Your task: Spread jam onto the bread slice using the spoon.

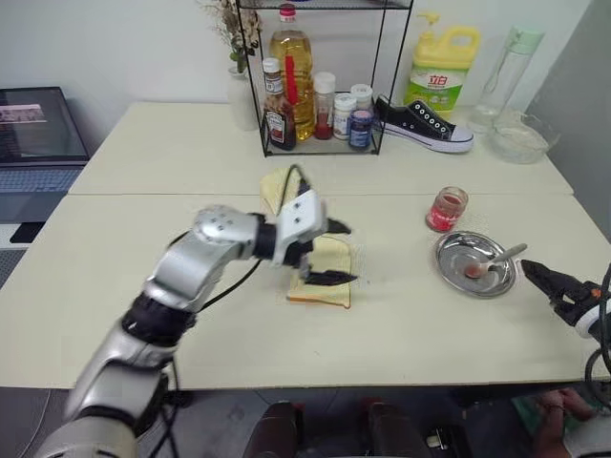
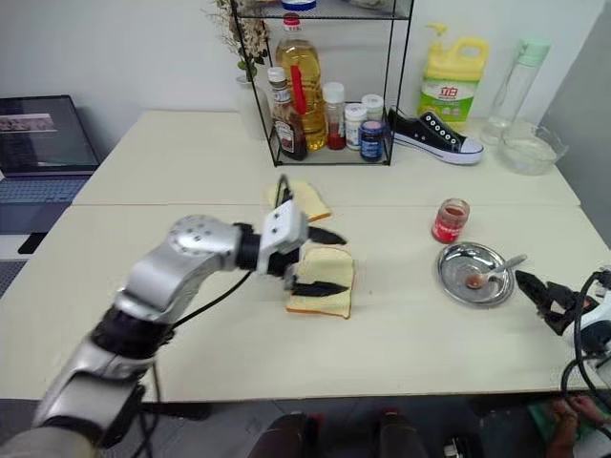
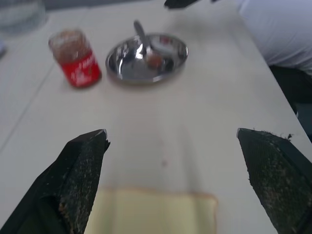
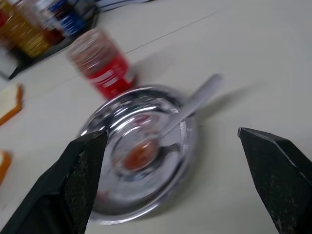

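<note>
Spoon (image 1: 498, 262) in dish (image 1: 456, 250), just beside right gripper (image 1: 546, 282).

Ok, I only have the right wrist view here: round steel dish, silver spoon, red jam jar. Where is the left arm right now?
Observer: The left gripper is over the pale cream-yellow square bread slice in the middle of the table, fingers open, holding nothing.
Operator: Any jam on that slice yet?
Observer: No red smear on the part that shows; the fingers cover some of it.
Operator: Is that the only bread?
Observer: No, another pale cream-yellow slice lies behind it, toward the black wire rack of bottles.
</note>
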